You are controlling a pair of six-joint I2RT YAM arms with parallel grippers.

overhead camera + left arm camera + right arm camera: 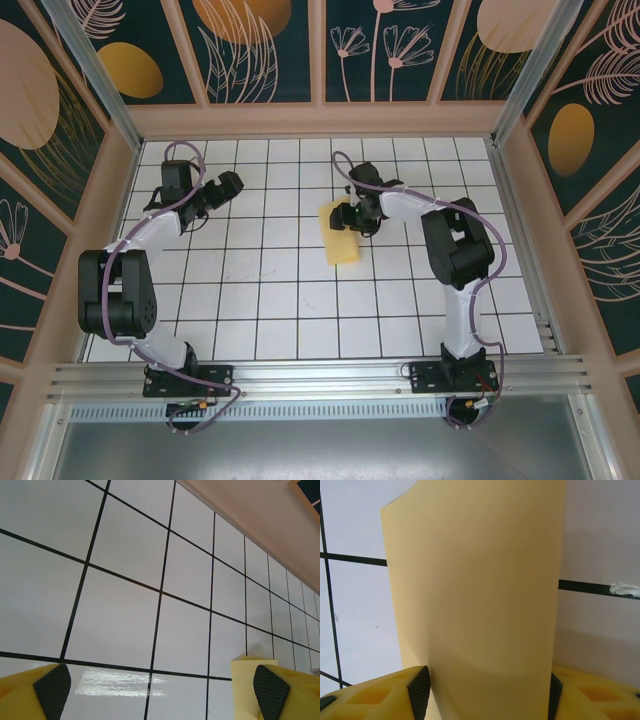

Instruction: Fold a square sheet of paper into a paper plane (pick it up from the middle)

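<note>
The yellow sheet of paper (345,245) lies on the white grid table as an oblong about one tile wide and two long, with no paper plane point to it. My right gripper (362,215) hangs over its far end. In the right wrist view the paper (475,580) runs up between the black pads (419,692), which stand apart at its two long edges; the right gripper (487,695) is open. My left gripper (228,185) is open over bare tiles to the left, about two tiles from the paper. A corner of the paper (246,667) shows past its right finger; the left gripper (162,695) holds nothing.
Pink frame walls (320,120) with dark painted panels enclose the table on three sides. A metal rail (320,375) with both arm bases runs along the near edge. Bare grid tiles (270,290) lie between the arms.
</note>
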